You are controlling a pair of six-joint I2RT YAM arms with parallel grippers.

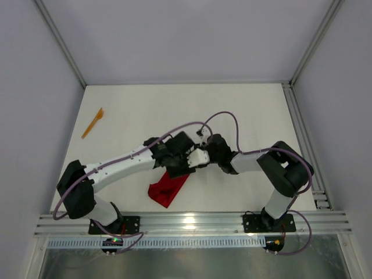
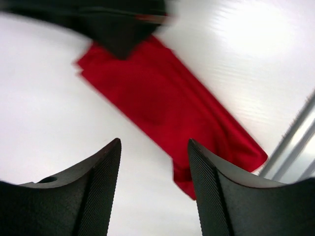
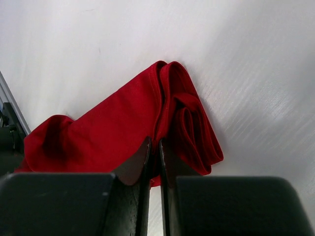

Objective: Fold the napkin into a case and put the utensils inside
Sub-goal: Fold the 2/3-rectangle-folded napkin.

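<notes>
Far left on the white desk (image 1: pixel 244 116), towards the back, lies one slim orange utensil (image 1: pixel 93 122), set at a slant and well apart from everything else.

Moving right, the left arm reaches from its base at the near edge towards the middle of the desk. Its wrist camera shows the left claw (image 2: pixel 153 147) released: the two dark ribbed fingers (image 2: pixel 106 182) stand clearly apart with nothing between them. The claw hangs above the red napkin (image 2: pixel 167 108), which lies just beyond and below the fingertips.

From above, the napkin (image 1: pixel 168 189) is folded into a long narrow strip. It lies diagonally in the middle of the desk, close to the near side. Its near end is beside the aluminium rail (image 1: pixel 192 221) along that edge, and its far end disappears under the two claws where they meet.

Further right, the right arm bends in from its base towards the same spot. Its wrist camera shows the right claw (image 3: pixel 155 147) clenched, the fingers almost touching, nipping a fold of the napkin at its edge. To the right of that grip the cloth is bunched into soft rolled loops.
</notes>
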